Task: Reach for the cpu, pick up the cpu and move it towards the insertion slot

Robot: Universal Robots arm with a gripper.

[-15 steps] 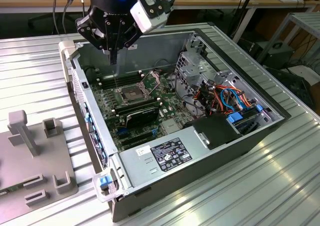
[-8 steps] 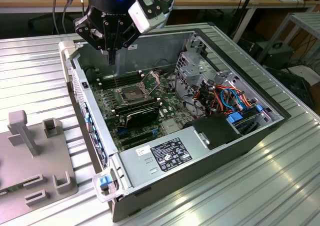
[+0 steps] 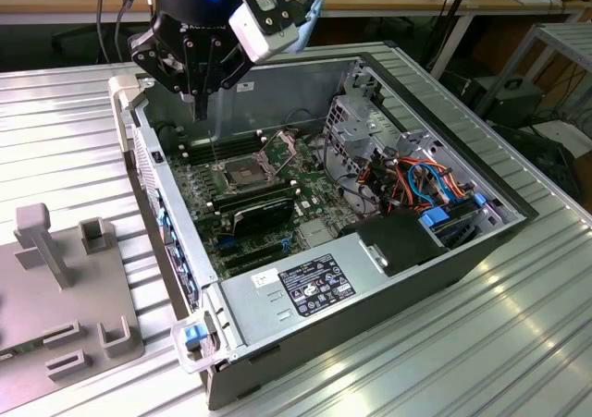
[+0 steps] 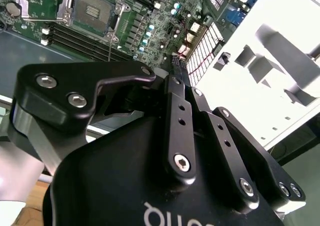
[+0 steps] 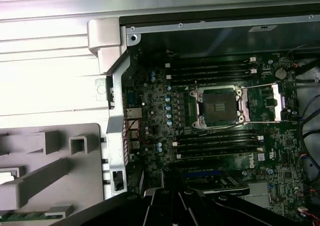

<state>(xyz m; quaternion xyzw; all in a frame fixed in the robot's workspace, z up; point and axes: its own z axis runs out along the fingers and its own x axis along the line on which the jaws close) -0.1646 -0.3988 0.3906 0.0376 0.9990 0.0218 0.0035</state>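
The hand (image 3: 197, 98) is being held closed above the case (image 3: 305, 70), near the slot (image 3: 242, 170); whether the cpu is being gripped cannot be told. Lining up squarely over the slot is being called for.

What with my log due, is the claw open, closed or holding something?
Claw: closed, though whether it holds anything cannot be told; it hangs over the open case, near the insertion slot.

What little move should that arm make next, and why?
Probably a short shift toward the exterior view's right, if it carries the cpu, which I cannot tell. The gripper hangs high over the computer case, to the exterior view's left of the insertion slot, whose dark centre lies bare.
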